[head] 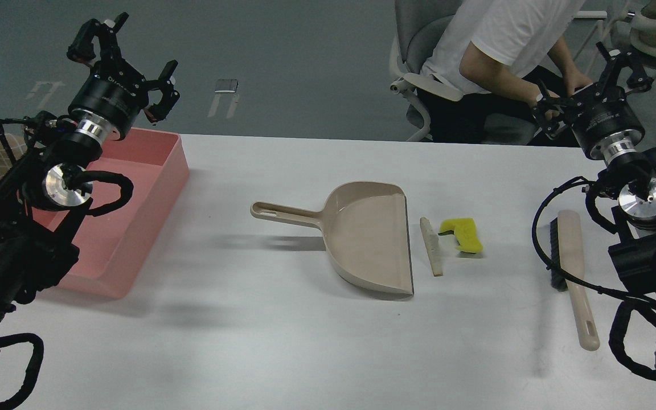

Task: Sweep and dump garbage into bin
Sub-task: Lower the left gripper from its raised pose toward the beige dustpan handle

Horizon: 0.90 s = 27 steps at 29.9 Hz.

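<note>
A smooth white surface [282, 341] carries, from largest to smallest, a shallow pink plastic bin [151, 171] at the left, a glossy beige dustpan [362, 233] in the middle, a beige black-bristled brush [573, 267] at the right, an off-white stick [431, 246] just beside the dustpan's lip, and a yellow hook-shaped sponge [463, 233] beyond it. The left tool [126, 48] hangs above the bin's far corner, fingers spread apart, holding nothing. The right tool [590, 80] hangs empty beyond the surface's far right edge, fingers also apart.

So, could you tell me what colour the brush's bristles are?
Black, on the beige brush, best seen in the head view.

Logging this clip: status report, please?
Left gripper and right gripper open, raised, empty. Yellow sponge piece and off-white stick on table by dustpan mouth. Nothing blocking.
</note>
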### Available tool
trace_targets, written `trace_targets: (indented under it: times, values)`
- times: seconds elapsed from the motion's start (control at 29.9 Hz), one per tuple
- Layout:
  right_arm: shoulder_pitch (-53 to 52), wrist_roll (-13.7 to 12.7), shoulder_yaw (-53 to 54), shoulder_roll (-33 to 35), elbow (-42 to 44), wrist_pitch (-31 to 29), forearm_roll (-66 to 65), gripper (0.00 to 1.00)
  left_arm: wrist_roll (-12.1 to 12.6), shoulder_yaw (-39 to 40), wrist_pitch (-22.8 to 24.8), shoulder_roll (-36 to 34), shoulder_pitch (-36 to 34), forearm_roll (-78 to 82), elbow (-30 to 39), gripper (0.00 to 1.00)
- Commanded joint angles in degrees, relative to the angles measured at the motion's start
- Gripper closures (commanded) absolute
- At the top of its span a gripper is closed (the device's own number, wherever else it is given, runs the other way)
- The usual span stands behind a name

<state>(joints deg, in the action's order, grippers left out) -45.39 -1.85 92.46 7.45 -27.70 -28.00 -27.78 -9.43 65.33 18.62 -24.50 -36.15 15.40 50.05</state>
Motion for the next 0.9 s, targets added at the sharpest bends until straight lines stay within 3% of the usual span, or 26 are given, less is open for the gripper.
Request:
trace_targets:
  times: [0.0,0.87]
  values:
    - [0.57,0.00,0.00,-0.41,-0.60,0.00,0.19,0.00,-0.15,-0.81,-0.51,0.06,-0.06,0.07,-0.04,0.02]
    - [1.62,-0.44,-0.09,-0.15,-3.59,0.00,0.45,0.00,-0.33,-2.67,-0.16,-0.11,-1.12,-0.99,0.04,0.02]
